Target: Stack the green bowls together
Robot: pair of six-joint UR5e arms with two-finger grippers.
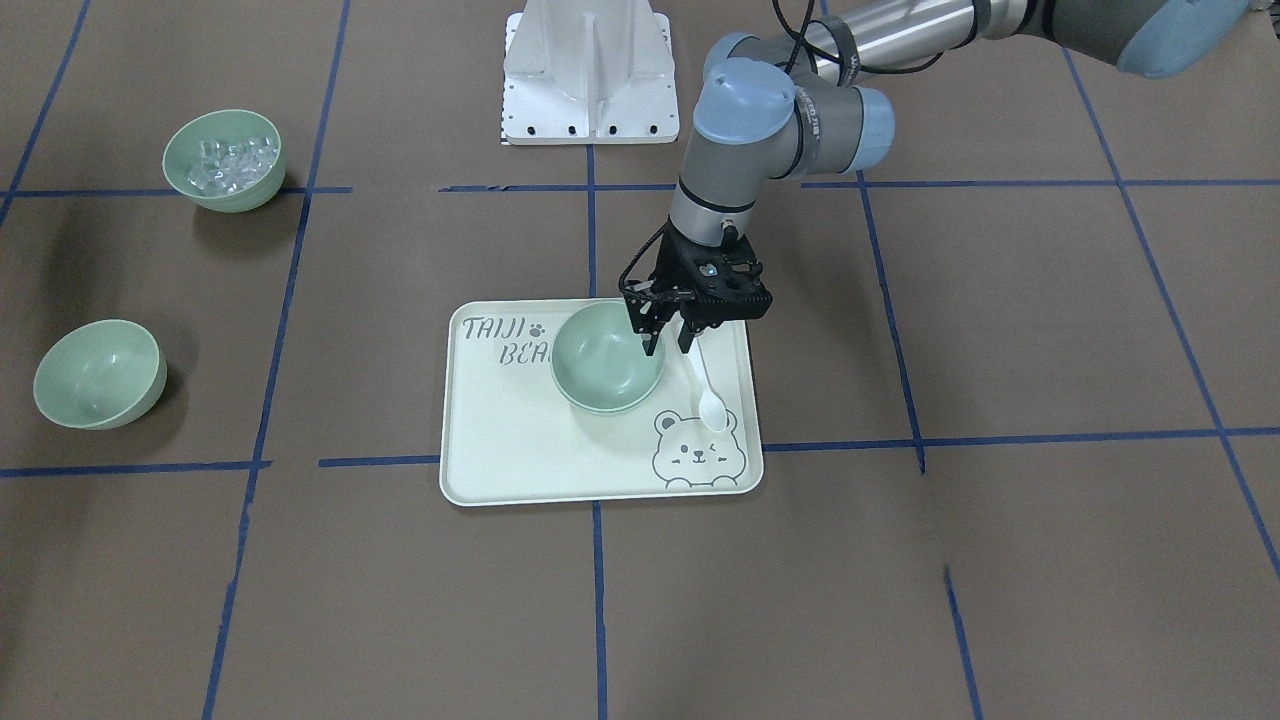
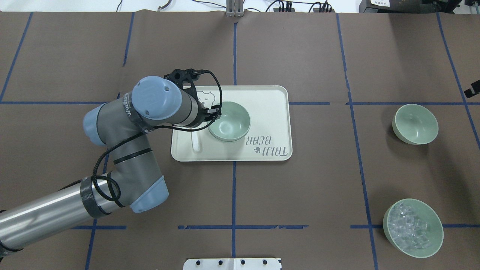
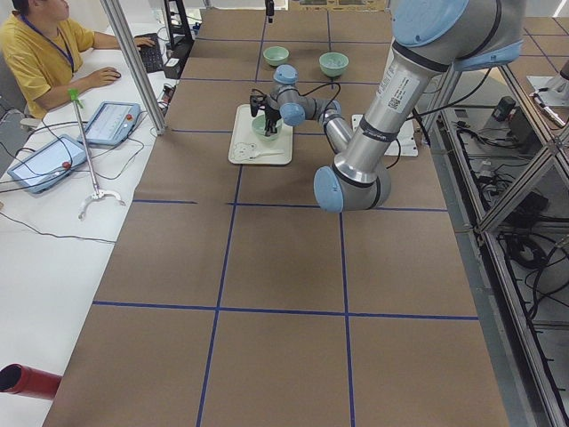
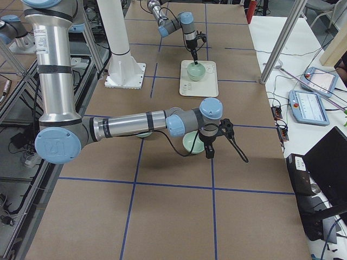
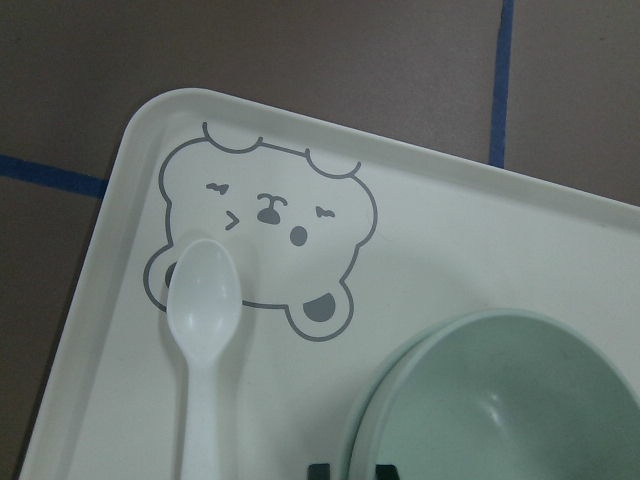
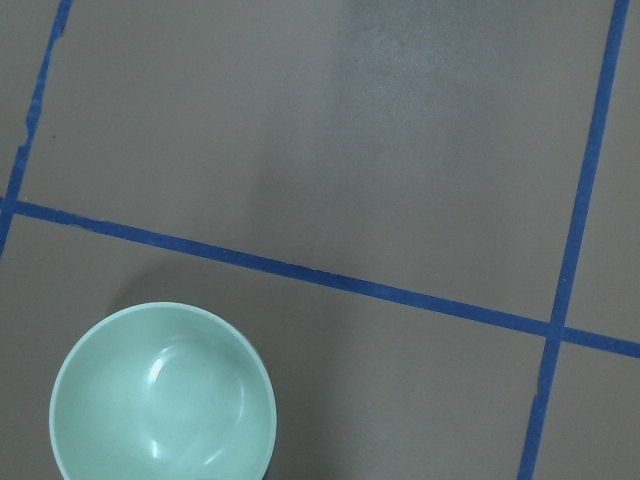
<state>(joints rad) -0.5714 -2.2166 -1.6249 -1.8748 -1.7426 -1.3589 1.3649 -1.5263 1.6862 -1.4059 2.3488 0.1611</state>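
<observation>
Two green bowls sit nested as a stack (image 1: pixel 600 365) on the cream tray (image 1: pixel 520 450); the double rim shows in the left wrist view (image 5: pixel 500 410). My left gripper (image 1: pixel 668 345) stands over the stack's rim, one finger inside and one outside, slightly apart, so it looks open. A third green bowl (image 1: pixel 100 373) rests upright on the table far to my right, also seen overhead (image 2: pixel 415 123) and in the right wrist view (image 6: pixel 163 395). My right gripper (image 4: pixel 209 149) hovers beside that bowl; I cannot tell whether it is open or shut.
A white spoon (image 1: pixel 708 395) lies on the tray beside the stack, next to the bear print. A green bowl with clear ice-like cubes (image 1: pixel 223 160) stands near the robot on my right. The white robot base (image 1: pixel 588 75) is behind the tray.
</observation>
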